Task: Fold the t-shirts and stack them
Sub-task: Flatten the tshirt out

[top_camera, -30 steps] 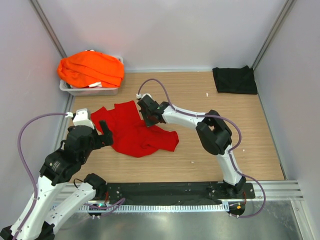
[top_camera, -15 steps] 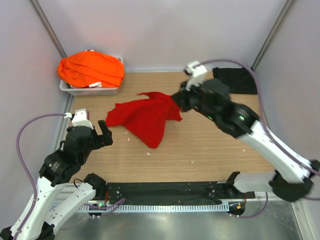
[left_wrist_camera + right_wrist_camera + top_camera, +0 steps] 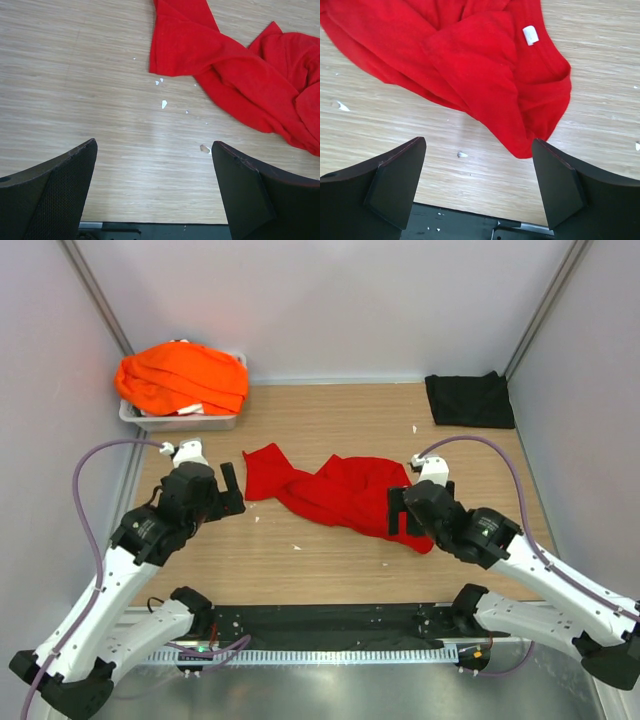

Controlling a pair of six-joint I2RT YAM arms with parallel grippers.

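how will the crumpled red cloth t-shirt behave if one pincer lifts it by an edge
The crumpled red cloth t-shirt will probably go floppy and drape, since it already lies in soft twisted folds. It looks light, lying thin on the wooden table. Pushed, it would likely bunch up rather than slide whole.

The red t-shirt lies crumpled on the table, with the left gripper just off its left end, the right gripper at its near-right edge, orange t-shirts heaped on a grey tray beyond it leftward, and a black t-shirt beyond it rightward.
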